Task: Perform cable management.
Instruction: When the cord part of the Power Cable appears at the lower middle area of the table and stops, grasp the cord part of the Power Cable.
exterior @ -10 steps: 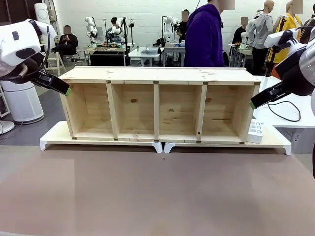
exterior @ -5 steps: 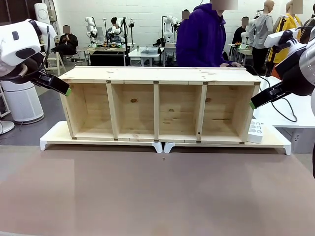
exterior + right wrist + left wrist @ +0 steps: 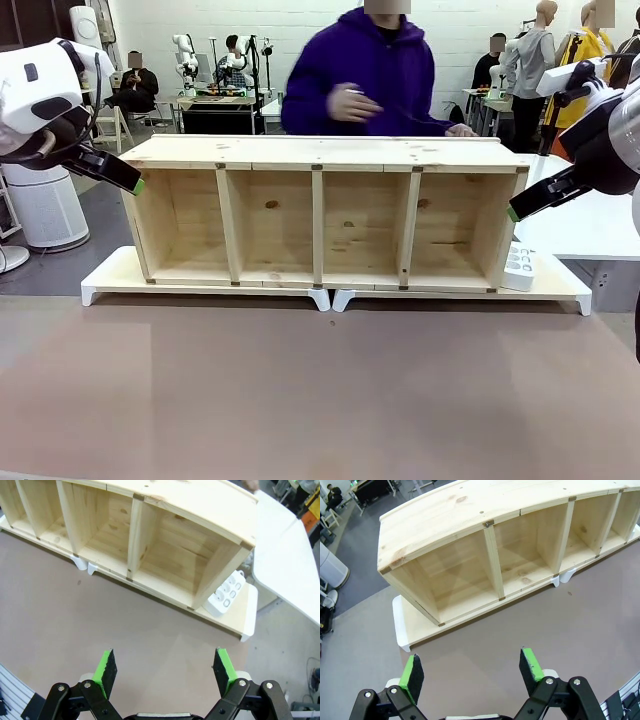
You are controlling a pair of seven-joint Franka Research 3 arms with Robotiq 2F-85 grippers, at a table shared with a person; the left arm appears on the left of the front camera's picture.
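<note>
A small white power strip (image 3: 518,268) leans against the right end of the wooden shelf, on the white platform; it also shows as the power strip (image 3: 226,592). The cable's black cord is out of view. My left gripper (image 3: 135,185) hovers at the shelf's top left corner, and in the left wrist view the left gripper (image 3: 472,667) is open with nothing between its fingers. Off the shelf's right end my right gripper (image 3: 514,211) hangs in the air, and the right gripper (image 3: 165,667) is open and holds nothing. A person in purple (image 3: 370,75) stands behind the shelf, one hand (image 3: 350,103) raised.
The wooden shelf (image 3: 320,150) has several open compartments and stands on two white platforms (image 3: 110,275). A white side table (image 3: 590,230) lies to the right. The brown tabletop (image 3: 320,400) in front is free room. The person's other hand (image 3: 462,130) rests on the shelf top.
The person has stepped left and leaned over the shelf, raising a hand. The black cord that lay on the white side table is gone from it. Neither arm has moved.
</note>
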